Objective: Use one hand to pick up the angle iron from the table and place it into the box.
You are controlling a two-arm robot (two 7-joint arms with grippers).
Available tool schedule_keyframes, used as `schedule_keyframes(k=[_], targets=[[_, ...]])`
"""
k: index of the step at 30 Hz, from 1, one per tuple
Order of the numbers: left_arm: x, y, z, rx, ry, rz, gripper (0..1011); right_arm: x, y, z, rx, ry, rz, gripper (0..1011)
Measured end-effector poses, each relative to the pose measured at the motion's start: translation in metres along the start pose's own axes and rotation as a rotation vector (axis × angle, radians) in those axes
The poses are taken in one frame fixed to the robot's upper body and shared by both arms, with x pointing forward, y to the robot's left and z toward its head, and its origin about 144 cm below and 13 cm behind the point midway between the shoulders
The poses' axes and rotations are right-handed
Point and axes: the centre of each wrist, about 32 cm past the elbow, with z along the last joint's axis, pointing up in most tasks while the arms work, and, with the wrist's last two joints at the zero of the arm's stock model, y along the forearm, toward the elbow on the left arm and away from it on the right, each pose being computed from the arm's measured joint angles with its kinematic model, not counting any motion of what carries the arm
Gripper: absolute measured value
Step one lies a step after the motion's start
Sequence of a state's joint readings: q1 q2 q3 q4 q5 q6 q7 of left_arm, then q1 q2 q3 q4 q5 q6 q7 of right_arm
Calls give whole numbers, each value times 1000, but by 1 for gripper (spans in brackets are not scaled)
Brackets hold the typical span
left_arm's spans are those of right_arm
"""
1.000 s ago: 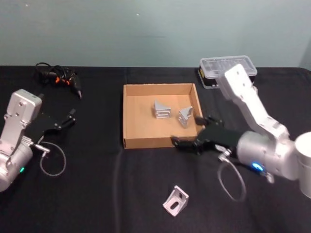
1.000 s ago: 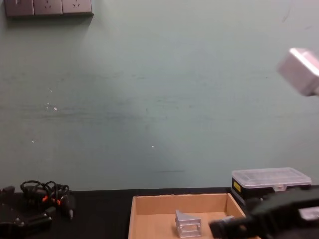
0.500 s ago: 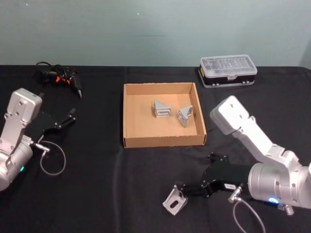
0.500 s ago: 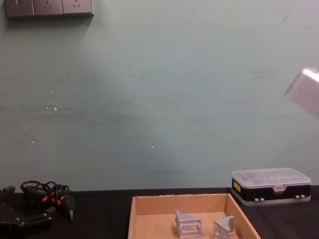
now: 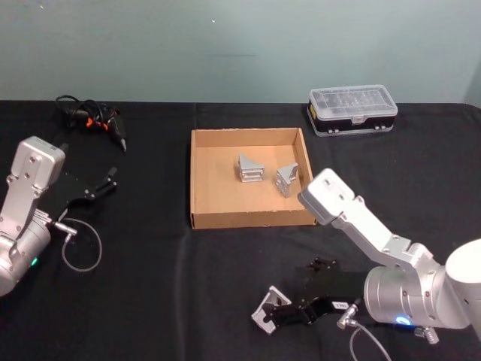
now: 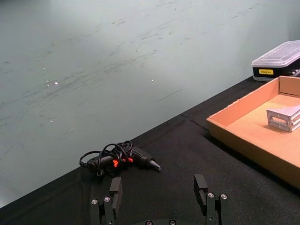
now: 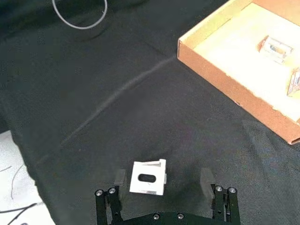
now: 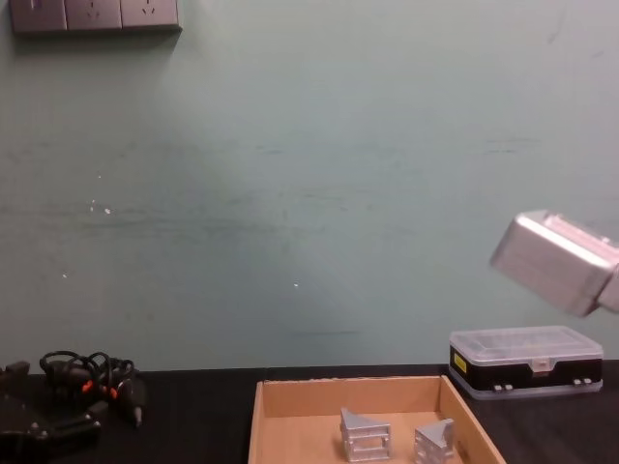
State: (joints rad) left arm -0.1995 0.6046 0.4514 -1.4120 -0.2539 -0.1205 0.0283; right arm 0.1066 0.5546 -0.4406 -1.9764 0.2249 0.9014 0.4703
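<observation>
A small silver angle iron [image 5: 265, 310] [image 7: 148, 177] lies on the black table [image 5: 150, 301] near its front edge. My right gripper [image 5: 284, 314] [image 7: 162, 176] is low over it and open, with the iron between the two fingers and closer to one of them. The tan cardboard box [image 5: 252, 220] [image 7: 225, 79] [image 8: 348, 385] sits at the table's middle, holding two more angle irons [image 5: 250, 169] [image 5: 286, 180]. At the left my left gripper [image 5: 105, 184] [image 6: 159, 187] hangs open and empty, well away from the box.
A clear-lidded plastic case [image 5: 352, 109] [image 8: 527, 362] stands behind the box on the right. A black tool with coiled cable [image 5: 94, 120] [image 6: 119, 159] lies at the back left. A thin cable loop [image 5: 81, 252] hangs off the left arm. White paper [image 7: 14, 178] lies past the table's front edge.
My right arm has swung from the box's front wall down toward the near table, and its open gripper now straddles the angle iron. The left arm has stayed put.
</observation>
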Motion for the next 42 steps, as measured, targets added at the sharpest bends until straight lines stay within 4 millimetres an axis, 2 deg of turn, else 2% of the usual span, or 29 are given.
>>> schedule_keyframes(k=[22,33,36,42], targets=[[0,0,0,0,0,0,1005,-2,23,-2,-24,-23,-39,1003],[0,0,0,0,0,0,1004,-2,22,-2,-23,-23,-40,1003],[0,0,0,0,0,0,1005,-2,22,-2,-22,-23,-40,971],[0,0,0,0,0,0,1004,-2,22,-2,-21,-22,-39,820]])
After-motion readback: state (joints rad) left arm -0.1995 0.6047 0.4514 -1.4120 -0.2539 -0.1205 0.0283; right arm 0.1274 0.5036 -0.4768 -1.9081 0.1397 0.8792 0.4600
